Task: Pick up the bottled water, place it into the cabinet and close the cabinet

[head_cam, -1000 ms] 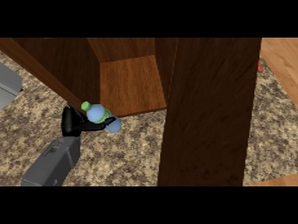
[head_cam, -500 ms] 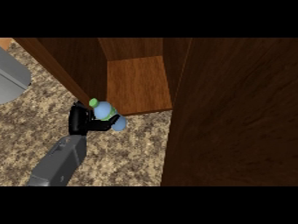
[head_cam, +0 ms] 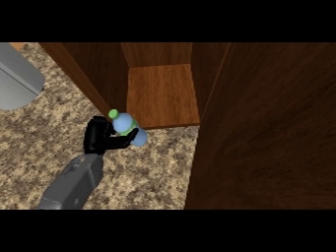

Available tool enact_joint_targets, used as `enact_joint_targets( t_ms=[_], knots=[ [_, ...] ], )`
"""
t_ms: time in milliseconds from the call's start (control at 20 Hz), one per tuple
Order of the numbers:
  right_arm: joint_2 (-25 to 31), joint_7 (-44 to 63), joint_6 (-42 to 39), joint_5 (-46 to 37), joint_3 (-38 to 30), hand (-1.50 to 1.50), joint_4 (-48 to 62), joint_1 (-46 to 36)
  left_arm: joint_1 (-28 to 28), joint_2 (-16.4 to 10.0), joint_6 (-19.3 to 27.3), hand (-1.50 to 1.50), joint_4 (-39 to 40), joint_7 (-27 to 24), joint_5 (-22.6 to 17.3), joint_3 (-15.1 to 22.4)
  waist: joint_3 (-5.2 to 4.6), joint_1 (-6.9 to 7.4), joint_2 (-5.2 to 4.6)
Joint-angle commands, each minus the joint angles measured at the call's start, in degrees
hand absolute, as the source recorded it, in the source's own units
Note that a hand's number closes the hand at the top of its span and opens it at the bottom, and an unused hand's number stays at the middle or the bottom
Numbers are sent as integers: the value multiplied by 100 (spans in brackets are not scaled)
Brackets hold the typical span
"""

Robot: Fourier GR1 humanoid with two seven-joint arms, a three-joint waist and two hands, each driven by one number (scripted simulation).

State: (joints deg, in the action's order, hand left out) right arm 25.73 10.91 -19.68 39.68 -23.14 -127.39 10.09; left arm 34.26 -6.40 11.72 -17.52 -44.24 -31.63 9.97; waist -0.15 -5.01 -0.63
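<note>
Blue bottled water (head_cam: 124,124) in left hand (head_cam: 97,136), nr cabinet (head_cam: 163,93)

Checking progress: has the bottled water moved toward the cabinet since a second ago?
No: the bottled water stays at the cabinet shelf's front left corner.

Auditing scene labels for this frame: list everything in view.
water bottle: one, pale blue with green cap, in the left hand, at the cabinet's open front
cabinet: one, brown wood, open, top centre
door: one, dark brown, wide panel at right, probably the cabinet's open door
counter: one, speckled tan and grey, under everything
grey object: one, rounded, upper left edge, cannot tell what it is
forearm: one, grey, from lower edge at left
left hand: one, black, curled round the bottle
right hand: not in view
</note>
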Motion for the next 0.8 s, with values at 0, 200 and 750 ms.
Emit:
enact_joint_targets(
  t_ms=[0,200,750],
  knots=[
    [33,144,-23,89,56,150,-134,88,785,608,-668,150,-809,-168,-156,134,-9,13,98],
    [83,242,-115,192,72,150,-516,249,558,611,-1081,150,-834,-175,-208,259,-7,41,149],
    [64,514,25,213,309,150,-1020,446,-74,581,-2004,-150,-1072,-298,-41,672,7,414,182]
  ],
)
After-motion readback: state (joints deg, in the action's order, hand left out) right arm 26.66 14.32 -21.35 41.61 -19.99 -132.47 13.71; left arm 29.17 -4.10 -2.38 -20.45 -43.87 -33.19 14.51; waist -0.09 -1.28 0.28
